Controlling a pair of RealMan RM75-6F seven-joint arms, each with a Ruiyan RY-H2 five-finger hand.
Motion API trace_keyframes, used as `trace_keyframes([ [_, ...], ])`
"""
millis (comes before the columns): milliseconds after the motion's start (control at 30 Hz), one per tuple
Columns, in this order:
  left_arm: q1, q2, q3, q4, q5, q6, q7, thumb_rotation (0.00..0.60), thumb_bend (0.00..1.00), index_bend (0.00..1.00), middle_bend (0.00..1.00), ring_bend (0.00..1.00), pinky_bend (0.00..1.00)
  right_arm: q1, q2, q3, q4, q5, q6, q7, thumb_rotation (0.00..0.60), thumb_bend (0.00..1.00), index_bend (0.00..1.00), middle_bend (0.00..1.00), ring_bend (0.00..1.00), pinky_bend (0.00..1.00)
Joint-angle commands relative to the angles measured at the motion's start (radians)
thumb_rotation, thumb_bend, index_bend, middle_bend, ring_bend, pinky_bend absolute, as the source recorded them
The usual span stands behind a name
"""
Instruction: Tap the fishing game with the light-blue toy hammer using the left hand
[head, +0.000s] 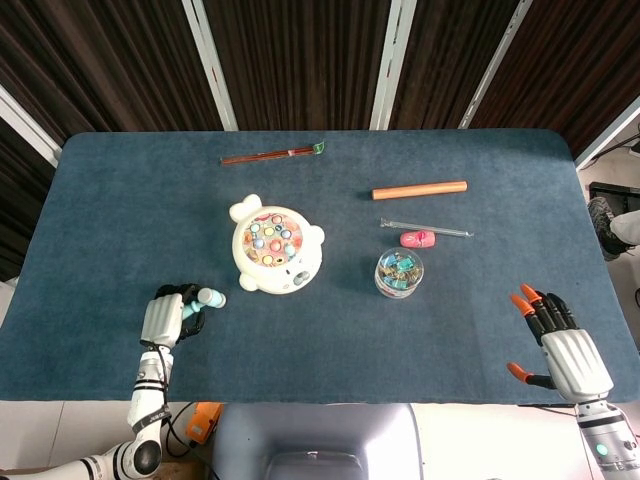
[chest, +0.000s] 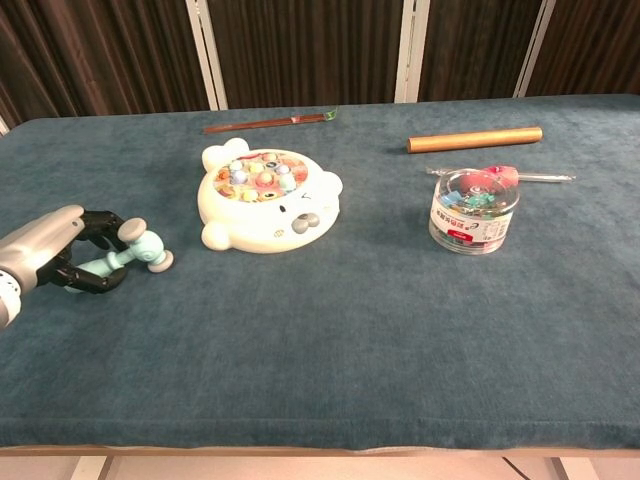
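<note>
We see our left robot hand (chest: 55, 250) with fingers curled around the handle of the light-blue toy hammer (chest: 125, 258), which lies on the tabletop (chest: 330, 330) just left of the fishing game (chest: 265, 198). The hammer looks light, stiff plastic; the handle is the sensible hold. Our right robot hand (head: 565, 350) rests empty, fingers spread. No legible writing.
</note>
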Motion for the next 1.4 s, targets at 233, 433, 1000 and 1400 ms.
trace_keyframes([
  [233, -0.011, -0.004, 0.003, 0.011, -0.005, -0.012, 0.015, 0.6, 0.4, 0.39, 0.35, 0.28, 0.19, -0.002, 0.002, 0.0, 0.0, -0.001, 0.005, 0.004, 0.6, 0.31, 0.0, 0.0, 0.0, 0.0],
  [433, -0.017, -0.006, -0.001, 0.019, -0.01, -0.014, 0.018, 0.6, 0.41, 0.41, 0.37, 0.29, 0.19, 0.0, 0.001, 0.001, 0.001, 0.002, 0.002, 0.003, 0.6, 0.31, 0.0, 0.0, 0.0, 0.0],
  [1000, -0.019, -0.001, 0.005, 0.025, -0.013, -0.024, 0.003, 0.6, 0.42, 0.45, 0.4, 0.31, 0.19, -0.002, 0.0, 0.001, 0.003, 0.003, 0.006, 0.003, 0.6, 0.31, 0.0, 0.0, 0.0, 0.0],
  [1400, -0.022, 0.007, 0.011, 0.02, -0.009, -0.034, -0.003, 0.6, 0.47, 0.5, 0.44, 0.34, 0.19, -0.003, -0.001, 0.001, 0.005, 0.003, 0.009, 0.004, 0.6, 0.31, 0.0, 0.0, 0.0, 0.0],
])
